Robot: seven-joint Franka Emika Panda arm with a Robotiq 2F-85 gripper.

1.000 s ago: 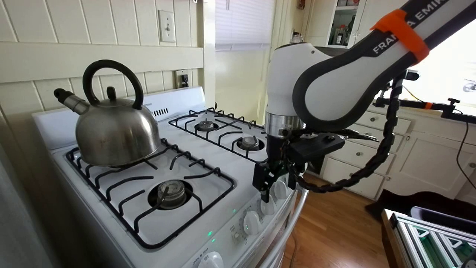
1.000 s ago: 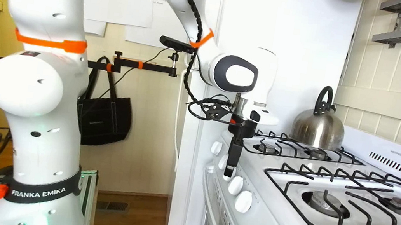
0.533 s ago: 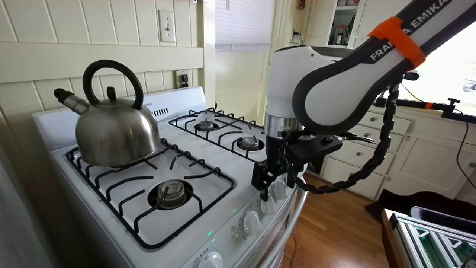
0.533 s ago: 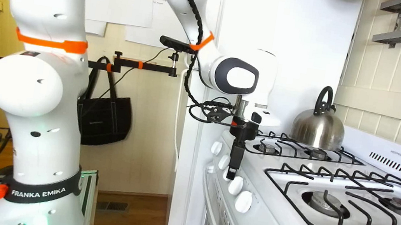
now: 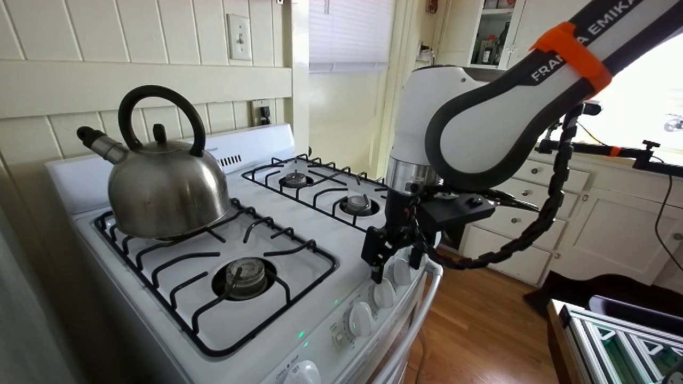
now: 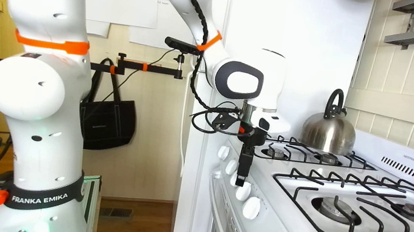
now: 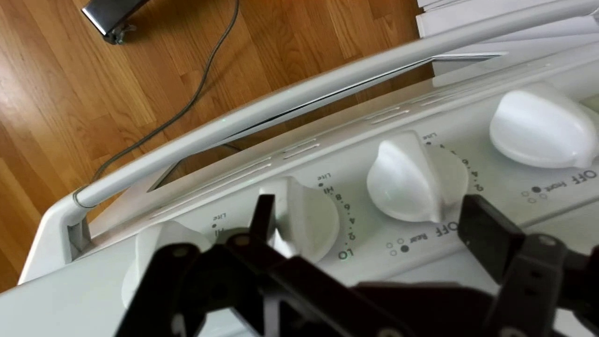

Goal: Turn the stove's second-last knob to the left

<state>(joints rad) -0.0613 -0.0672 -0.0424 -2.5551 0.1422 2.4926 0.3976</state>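
Claw (image 7: 368, 206): is hanging wide above the front panel (image 7: 496, 182) of the stove (image 5: 301, 221), gripping nothing; it is pointing down, presumably because that panel is facing partly upward.

Fingers (image 7: 263, 215): are standing well spread, likely so that one can be sliding down each side of a knob for the twist; contact is not showing clearly.

Neighbour knob (image 7: 412, 180): is showing in the gap between the fingers in the wrist view, so I am judging that the claw may be needing a sideways shift.

Second-last knob (image 7: 313, 224): is sitting on the front panel between that neighbour and the end knob (image 7: 161, 235), partly hiding behind one finger (I am counting the end away from the kettle (image 5: 168, 189) as last). Its setting is not reading clearly.

Kettle: is resting over a rear burner (image 6: 329, 159), well apart from the claw, which is leaving working room at the front.

Arm (image 5: 483, 130): is reaching across from the stove's front and bending so that the claw is hanging below.

Wrist (image 5: 412, 173): compared with half a second ago, is sitting farther right in an exterior view; the fingertip (image 5: 377, 273) nearer that camera is standing slightly higher, so more of the knob beneath is showing. Kettle and visible knobs (image 5: 362, 320) are looking unchanged.
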